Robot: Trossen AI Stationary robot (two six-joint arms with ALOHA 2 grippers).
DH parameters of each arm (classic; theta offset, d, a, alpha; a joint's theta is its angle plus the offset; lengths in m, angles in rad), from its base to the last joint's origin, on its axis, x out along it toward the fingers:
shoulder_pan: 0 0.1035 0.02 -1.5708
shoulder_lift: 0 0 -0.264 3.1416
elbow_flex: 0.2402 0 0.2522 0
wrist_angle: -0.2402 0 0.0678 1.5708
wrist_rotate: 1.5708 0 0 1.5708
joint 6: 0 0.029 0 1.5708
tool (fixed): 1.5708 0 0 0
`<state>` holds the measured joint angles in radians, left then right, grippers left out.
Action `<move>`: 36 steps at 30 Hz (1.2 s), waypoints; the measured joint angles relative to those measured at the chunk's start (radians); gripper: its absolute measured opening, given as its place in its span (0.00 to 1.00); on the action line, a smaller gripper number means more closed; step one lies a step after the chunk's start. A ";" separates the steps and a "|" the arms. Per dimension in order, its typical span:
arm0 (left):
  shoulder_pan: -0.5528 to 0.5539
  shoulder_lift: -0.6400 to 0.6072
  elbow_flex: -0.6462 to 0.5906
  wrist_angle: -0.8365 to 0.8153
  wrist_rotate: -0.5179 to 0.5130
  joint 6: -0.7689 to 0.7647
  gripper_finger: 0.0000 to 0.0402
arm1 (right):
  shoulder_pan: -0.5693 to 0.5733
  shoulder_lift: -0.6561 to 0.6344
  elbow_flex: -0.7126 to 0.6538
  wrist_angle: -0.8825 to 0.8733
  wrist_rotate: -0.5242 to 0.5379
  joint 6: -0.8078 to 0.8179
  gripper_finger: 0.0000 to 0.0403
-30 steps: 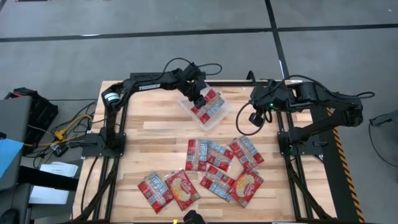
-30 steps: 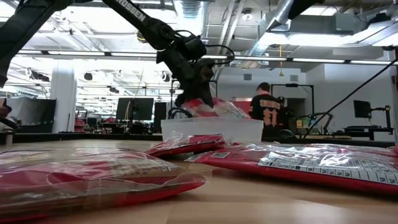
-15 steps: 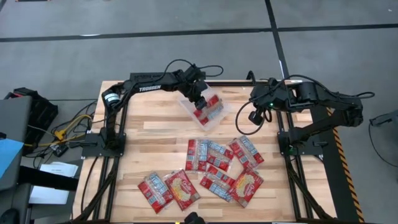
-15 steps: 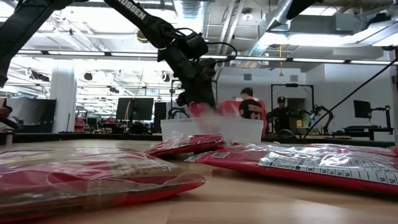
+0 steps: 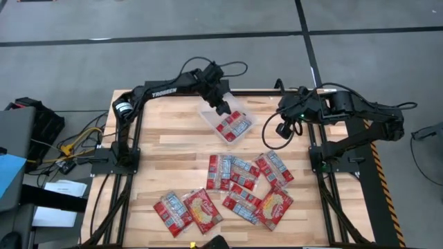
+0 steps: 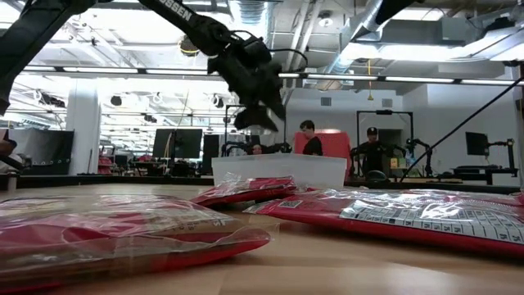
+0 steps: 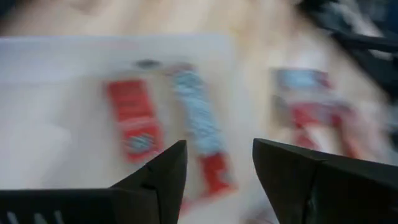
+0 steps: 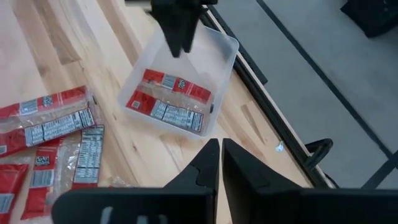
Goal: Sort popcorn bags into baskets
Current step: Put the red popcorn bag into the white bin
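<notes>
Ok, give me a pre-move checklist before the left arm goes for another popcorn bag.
1. Left gripper empty, fingers apart: ok.
2. Left gripper lifted above the tub rim: ok.
3. Dropped bags lying flat inside the tub: ok.
4. Loose bags on the table within view for the next pick: ok, though several overlap.
5. Right gripper shut and parked at the table's right edge, away from the tub: ok.
6. Next bag's free edge for grasping: cannot tell.

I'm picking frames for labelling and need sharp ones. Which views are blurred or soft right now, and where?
Left wrist view: smeared throughout, the popcorn bags in the tub reduced to streaks. Low view: the nearest packet is soft, and the left gripper slightly blurred. High view and right wrist view: crisp, with labels readable in the tub.
</notes>
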<state>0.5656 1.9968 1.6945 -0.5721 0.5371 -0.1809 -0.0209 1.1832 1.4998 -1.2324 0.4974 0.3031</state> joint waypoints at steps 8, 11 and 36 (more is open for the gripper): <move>-0.026 -0.110 0.226 -0.412 0.267 0.126 0.37 | 0.067 -0.008 -0.132 -0.136 -0.037 0.387 0.15; -0.069 -0.229 0.207 -0.472 0.178 0.181 0.35 | 0.155 -0.026 -0.290 -0.012 -0.058 0.468 0.16; -0.394 -0.940 -1.400 0.843 -0.263 -0.724 0.61 | 0.266 0.676 -0.366 0.943 -0.214 0.371 0.16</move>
<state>0.1712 1.0566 0.2948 0.2706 0.2740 -0.9052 0.2453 1.8594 1.1334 -0.2897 0.2831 0.6746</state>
